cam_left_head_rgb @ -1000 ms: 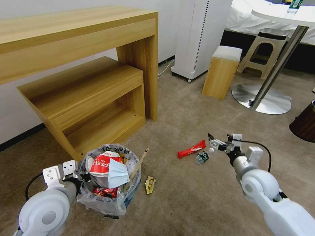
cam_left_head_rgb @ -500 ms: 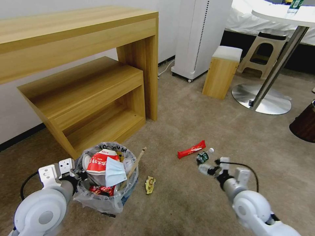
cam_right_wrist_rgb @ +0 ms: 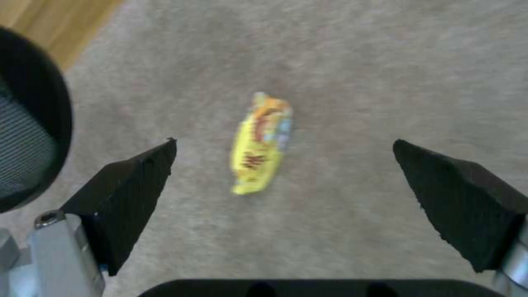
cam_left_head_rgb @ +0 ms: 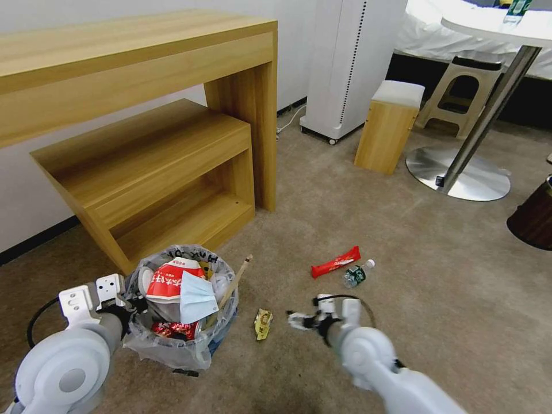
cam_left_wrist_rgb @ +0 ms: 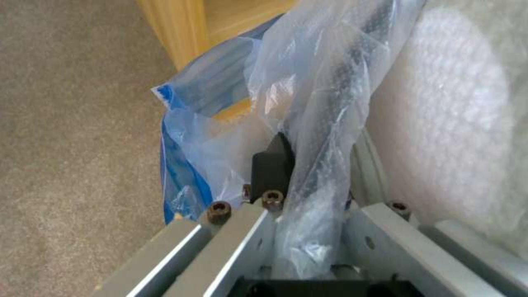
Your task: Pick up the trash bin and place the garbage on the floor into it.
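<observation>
Left gripper [cam_left_head_rgb: 131, 303] clamped on the near rim of the trash bin [cam_left_head_rgb: 178, 345], fingers pinching the crinkly clear bag [cam_left_wrist_rgb: 308, 136] where it folds over the edge; blue of the bin wall [cam_left_wrist_rgb: 176, 177] showing just beside the grip in the left wrist view. Bin down on the beige carpet [cam_left_head_rgb: 356, 207], in front of the low wooden shelf [cam_left_head_rgb: 155, 167]. Already inside: a red-and-white packet [cam_left_head_rgb: 171, 282], a pale blue mask [cam_left_head_rgb: 195, 298], a red wrapper [cam_left_head_rgb: 172, 329] and a wooden stick [cam_left_head_rgb: 234, 282] leaning out over the rim.

Right gripper [cam_left_head_rgb: 299, 321] low over the carpet, jaws spread wide and holding nothing, aimed at a small yellow wrapper [cam_left_head_rgb: 263, 324] lying flat just to the right of the bin. Same wrapper [cam_right_wrist_rgb: 263, 142] centred between the two black fingertips [cam_right_wrist_rgb: 137, 181] in the right wrist view, clear of both.

Farther out on the carpet, a long red packet [cam_left_head_rgb: 336, 261] and a small bottle [cam_left_head_rgb: 356, 274] side by side, well apart from the bin.
</observation>
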### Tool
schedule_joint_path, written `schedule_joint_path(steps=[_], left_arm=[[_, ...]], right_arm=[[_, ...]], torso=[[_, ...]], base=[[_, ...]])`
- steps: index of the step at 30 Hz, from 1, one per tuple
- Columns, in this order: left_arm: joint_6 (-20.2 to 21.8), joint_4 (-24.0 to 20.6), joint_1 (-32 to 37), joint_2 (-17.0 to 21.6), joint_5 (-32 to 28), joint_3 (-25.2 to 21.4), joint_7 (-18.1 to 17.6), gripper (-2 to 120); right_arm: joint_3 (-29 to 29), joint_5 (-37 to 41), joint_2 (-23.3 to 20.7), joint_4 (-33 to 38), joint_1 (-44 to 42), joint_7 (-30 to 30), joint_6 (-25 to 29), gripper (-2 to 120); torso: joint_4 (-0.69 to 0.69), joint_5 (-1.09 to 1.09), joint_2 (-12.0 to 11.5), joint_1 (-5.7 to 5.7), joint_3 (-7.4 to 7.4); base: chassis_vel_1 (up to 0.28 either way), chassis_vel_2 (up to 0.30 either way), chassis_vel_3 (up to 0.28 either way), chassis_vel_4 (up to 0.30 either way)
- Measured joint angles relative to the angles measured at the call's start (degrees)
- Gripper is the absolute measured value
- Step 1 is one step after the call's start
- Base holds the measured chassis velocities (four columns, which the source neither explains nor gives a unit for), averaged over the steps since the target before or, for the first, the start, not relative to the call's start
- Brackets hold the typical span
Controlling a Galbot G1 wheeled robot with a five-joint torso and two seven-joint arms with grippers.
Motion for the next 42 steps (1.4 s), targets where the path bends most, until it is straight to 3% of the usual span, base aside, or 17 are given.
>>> schedule_joint_path(steps=[2,9,29,42], left_arm=[[0.03,0.00,0.16,0.14,-0.23,-0.46,0.01,0],[0.04,0.52,-0.59,0.19,-0.58,-0.02,0.15,0],[0.03,1.42,-1.24,0.09,-0.42,0.89,0.88,0],[0.04,1.46,-1.14,-0.02,-0.15,0.96,0.98,0]], right_arm=[[-1.01,-2.21,0.59,-1.03,-0.16,-3.39,4.56,100],[-0.87,-3.04,-0.05,-2.12,-0.82,-5.91,7.42,100],[-0.88,-5.61,0.93,-4.87,-1.55,-9.08,10.63,100],[-1.35,-7.94,0.95,-6.07,-1.71,-9.81,13.30,100]], torso=[[0.00,0.00,0.00,0.00,0.00],[-0.01,0.00,0.00,0.00,0.00],[-0.01,0.01,0.00,0.00,0.00],[0.01,-0.01,0.00,0.00,-0.01]], base=[[0.000,0.000,0.000,0.000],[0.000,0.000,0.000,0.000],[0.000,0.000,0.000,0.000],[0.124,0.133,-0.123,-0.134]])
